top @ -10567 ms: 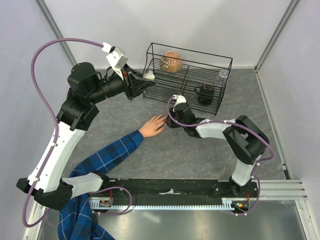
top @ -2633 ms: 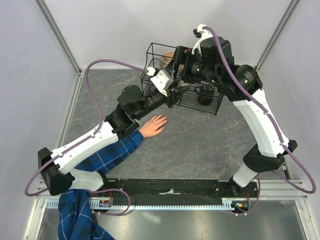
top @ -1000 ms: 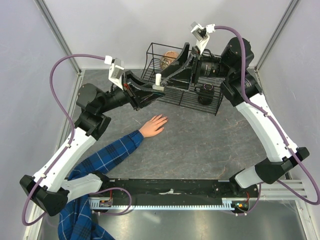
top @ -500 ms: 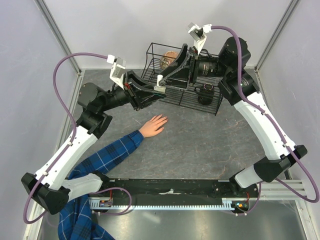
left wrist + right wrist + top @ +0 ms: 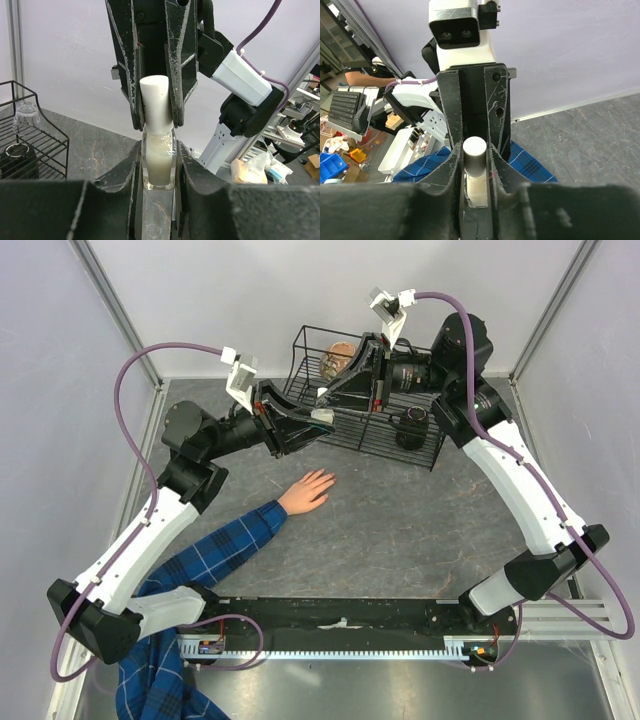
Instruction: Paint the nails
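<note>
A small clear bottle (image 5: 322,417) of pale liquid hangs in the air in front of the wire rack, with my left gripper (image 5: 159,150) shut on its glass body (image 5: 159,160). My right gripper (image 5: 474,150) faces it from the opposite side, and its fingers press both sides of the white cap (image 5: 156,102). The skin-coloured hand (image 5: 308,488) with the blue plaid sleeve (image 5: 215,550) lies flat on the table below the bottle. The nails (image 5: 331,478) at its fingertips are too small to make out.
A black wire rack (image 5: 450,360) stands at the back, behind both grippers. It holds a brown round object (image 5: 338,361) and a black item (image 5: 412,426). A clear glass (image 5: 25,112) sits on its end. Grey walls with metal posts enclose the table.
My right gripper's fingers have closed in onto the bottle's white cap. That gripper has risen from near the table up to the bottle, while my left gripper and the bottle have shifted slightly.
</note>
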### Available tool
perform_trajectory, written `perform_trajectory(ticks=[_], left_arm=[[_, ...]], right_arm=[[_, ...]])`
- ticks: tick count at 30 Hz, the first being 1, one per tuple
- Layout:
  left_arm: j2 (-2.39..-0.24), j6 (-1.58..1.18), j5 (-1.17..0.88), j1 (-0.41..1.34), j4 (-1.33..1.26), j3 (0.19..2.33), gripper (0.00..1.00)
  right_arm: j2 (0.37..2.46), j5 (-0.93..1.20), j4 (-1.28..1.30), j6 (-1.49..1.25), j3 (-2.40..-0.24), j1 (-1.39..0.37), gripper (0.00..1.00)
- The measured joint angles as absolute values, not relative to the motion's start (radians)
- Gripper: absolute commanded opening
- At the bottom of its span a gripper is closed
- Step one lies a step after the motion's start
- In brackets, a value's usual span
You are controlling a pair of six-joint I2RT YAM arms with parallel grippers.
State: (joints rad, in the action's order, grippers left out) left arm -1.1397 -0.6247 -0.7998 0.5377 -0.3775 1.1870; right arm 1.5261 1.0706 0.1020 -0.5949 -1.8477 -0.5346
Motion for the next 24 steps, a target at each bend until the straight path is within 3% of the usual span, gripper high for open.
perform_trajectory(ticks=[3,9,12,14,19,24], left_arm=[[-1.141,-0.624,-0.795,0.538,-0.369,1.192,0.02],[-1.150,-0.546,-0.734,0.538,-0.254,1.241,0.02],[-1.159,-0.429,-0.630,0.542,-0.174,1.266,0.02],[-1.171,-0.338,-0.522,0.559,-0.150,1.285,0.02],[-1.219,-0.106,-0.255,0.639,-0.198,1.322,0.02],[-1.311,-0.041,-0.163,0.711,-0.248,1.397,0.02]], right_arm=[[1.526,1.071,0.103,-0.590,-1.847,-0.535,0.00],[1.523,1.004,0.143,-0.526,-1.848,-0.534,0.00],[1.530,0.811,0.303,-0.403,-1.914,-0.572,0.00],[1.557,0.564,0.447,-0.328,-2.024,-0.641,0.00],[1.609,-0.356,0.608,-0.284,-2.211,-0.949,0.00],[1.728,-0.895,0.682,-0.237,-2.396,-1.085,0.00]])
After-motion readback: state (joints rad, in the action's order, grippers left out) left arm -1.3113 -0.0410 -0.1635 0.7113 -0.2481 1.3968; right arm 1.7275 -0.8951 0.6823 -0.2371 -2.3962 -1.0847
